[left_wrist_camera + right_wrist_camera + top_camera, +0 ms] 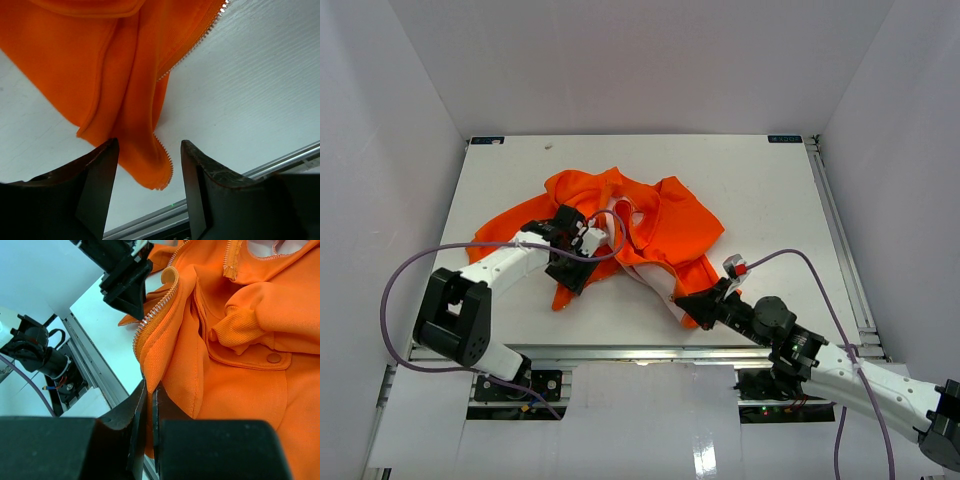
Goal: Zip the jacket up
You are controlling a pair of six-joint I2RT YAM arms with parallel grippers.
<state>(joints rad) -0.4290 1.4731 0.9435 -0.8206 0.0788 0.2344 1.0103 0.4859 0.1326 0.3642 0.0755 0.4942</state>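
Note:
The orange jacket (655,215) lies crumpled at the table's middle, with its pale lining showing near the front edge. My left gripper (571,281) hovers over its left flap and stands open. In the left wrist view a hanging orange corner (132,105), edged with zipper teeth (192,47), lies just beyond the left gripper (149,146), and nothing is clamped. My right gripper (688,302) is shut on a fold of the jacket's near hem (170,365). In the right wrist view the other zipper edge (155,310), a sleeve cuff (240,327) and a pocket snap (272,358) show.
The white table (770,200) is walled in white on three sides. A metal rail (285,157) runs along its near edge, close to both grippers. A purple cable (395,290) loops beside the left arm. The left arm's base (35,352) shows in the right wrist view.

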